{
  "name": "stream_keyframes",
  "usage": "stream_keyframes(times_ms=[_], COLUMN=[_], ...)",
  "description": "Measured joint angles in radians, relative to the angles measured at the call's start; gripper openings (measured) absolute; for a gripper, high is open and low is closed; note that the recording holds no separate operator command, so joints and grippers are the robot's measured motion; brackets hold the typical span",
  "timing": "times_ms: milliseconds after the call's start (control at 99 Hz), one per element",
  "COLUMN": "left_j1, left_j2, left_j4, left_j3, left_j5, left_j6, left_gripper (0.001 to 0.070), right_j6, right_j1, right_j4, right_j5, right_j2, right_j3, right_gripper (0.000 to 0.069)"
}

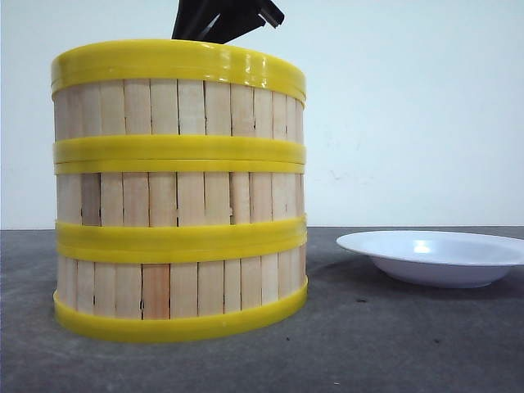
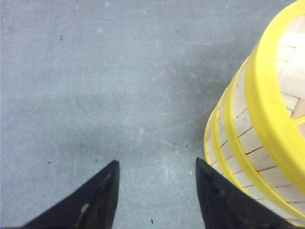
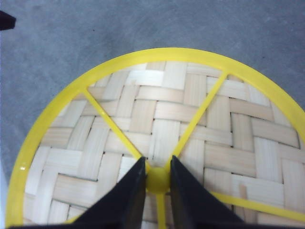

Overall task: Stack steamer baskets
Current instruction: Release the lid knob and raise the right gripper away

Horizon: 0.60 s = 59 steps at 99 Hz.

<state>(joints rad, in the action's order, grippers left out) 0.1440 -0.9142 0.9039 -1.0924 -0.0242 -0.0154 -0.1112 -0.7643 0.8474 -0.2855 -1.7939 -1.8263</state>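
A: Front view, what do I log?
B: Three steamer baskets (image 1: 178,190) stacked on the grey table (image 1: 393,344), left of centre; slatted light wood, glossy yellow rims. A shallow white plate (image 1: 434,256) sits apart to the right.
A: Left wrist?
B: My left gripper (image 2: 157,191) is spread over bare matte tabletop, one finger just beside the stack wall.
A: Right wrist?
B: My right gripper (image 3: 157,181) pinches the yellow hub (image 3: 157,181) where the spokes meet, over the woven floor.
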Motion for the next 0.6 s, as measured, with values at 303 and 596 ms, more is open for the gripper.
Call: stream_keyframes(times_ms=[303,596], left_j1=[0.000,0.000], left_j2=[0.000,0.000], left_j4=[0.000,0.001], left_j3=[0.000,0.000], left_j5=[0.000,0.000], left_j6=[0.000,0.000], left_gripper=[0.0300,0.0300], right_j6=[-0.004,-0.004], right_j1=[0.002,0.065], right_j4=[-0.003,0.008], right_j5=[-0.003,0.063], right_j2=[0.000,0.155], right_j3=[0.000,0.000], right_gripper=[0.0376,0.0386])
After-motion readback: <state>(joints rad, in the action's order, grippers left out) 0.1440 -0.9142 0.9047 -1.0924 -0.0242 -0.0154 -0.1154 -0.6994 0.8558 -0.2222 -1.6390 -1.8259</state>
